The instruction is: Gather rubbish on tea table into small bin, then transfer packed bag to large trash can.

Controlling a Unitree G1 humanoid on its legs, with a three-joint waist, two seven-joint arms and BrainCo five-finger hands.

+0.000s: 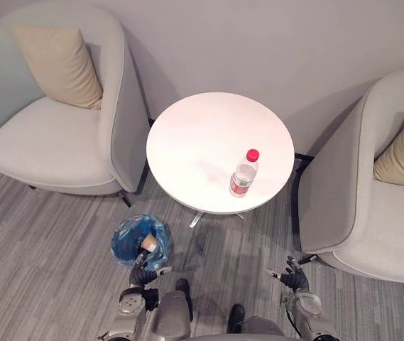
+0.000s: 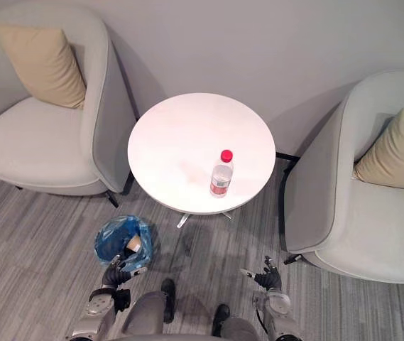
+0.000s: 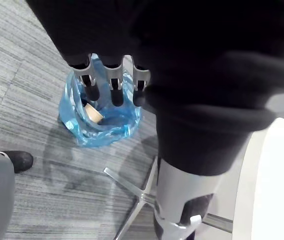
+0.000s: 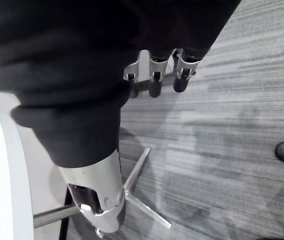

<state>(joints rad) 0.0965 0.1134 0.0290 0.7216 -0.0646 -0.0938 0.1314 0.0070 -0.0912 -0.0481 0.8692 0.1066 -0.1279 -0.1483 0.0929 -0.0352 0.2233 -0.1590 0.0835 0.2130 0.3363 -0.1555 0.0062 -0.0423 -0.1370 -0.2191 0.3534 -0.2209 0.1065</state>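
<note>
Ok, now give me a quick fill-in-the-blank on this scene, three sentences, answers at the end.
The bottle on the round table has a ___ cap.
The small bin is lined with a ___ bag.
Of the left hand and right hand, the bin stands nearer the ___ one.
Missing words: red; blue; left.

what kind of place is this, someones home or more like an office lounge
Probably a lounge or waiting corner rather than a home. The left armchair and right armchair flank a round white table on grey carpet, and a small bin, lined in blue, sits on the floor beside it.
</note>
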